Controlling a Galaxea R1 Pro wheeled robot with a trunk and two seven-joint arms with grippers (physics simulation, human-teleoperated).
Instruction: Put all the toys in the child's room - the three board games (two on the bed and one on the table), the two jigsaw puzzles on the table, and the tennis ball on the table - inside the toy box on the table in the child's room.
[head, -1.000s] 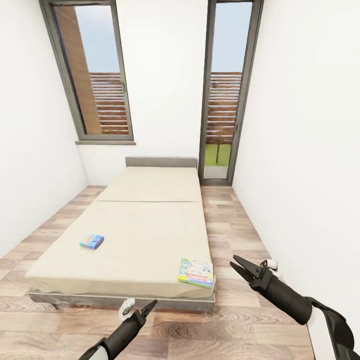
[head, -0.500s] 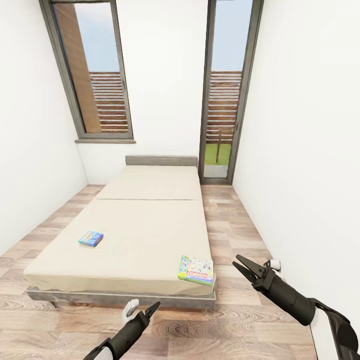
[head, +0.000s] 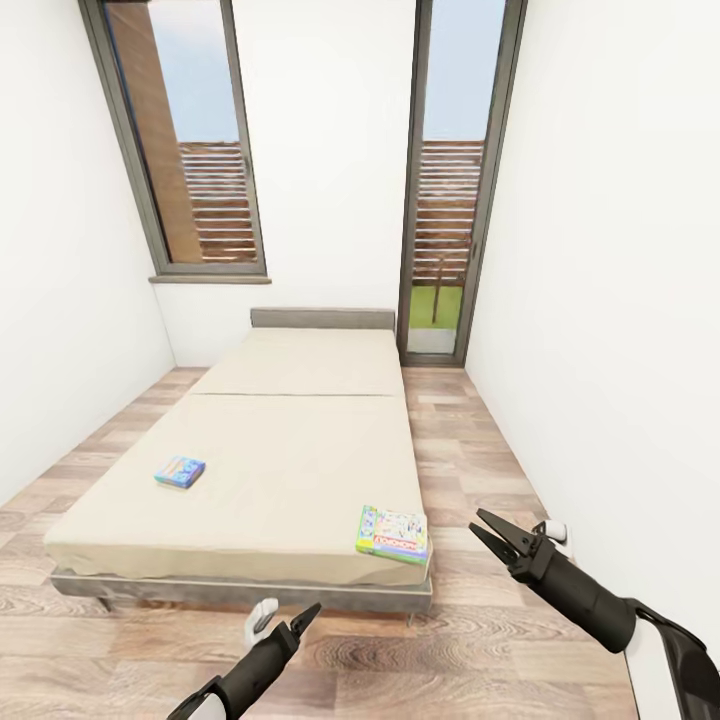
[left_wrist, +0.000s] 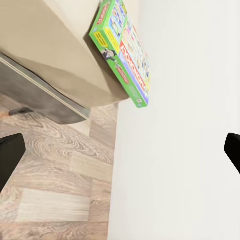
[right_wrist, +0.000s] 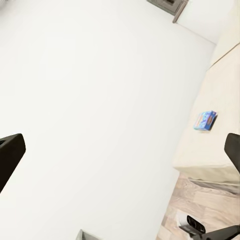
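Note:
A beige bed with a grey frame fills the middle of the room. Two board games lie on it. The small blue one is near its left edge, and the pale blue-green Monopoly box sits at its front right corner. The Monopoly box slightly overhangs the mattress corner in the left wrist view. The small blue game shows far off in the right wrist view. My left gripper hangs open above the floor before the bed's foot. My right gripper is open and empty, just right of the Monopoly box.
White walls close in on both sides, the right wall near my right arm. A tall window and a glass door stand behind the bed. A strip of wood-plank floor runs between the bed and the right wall.
The whole picture has shifted a little, so the camera moved. Both arms keep their pose, with the right gripper slightly further right in the picture. The games lie as before.

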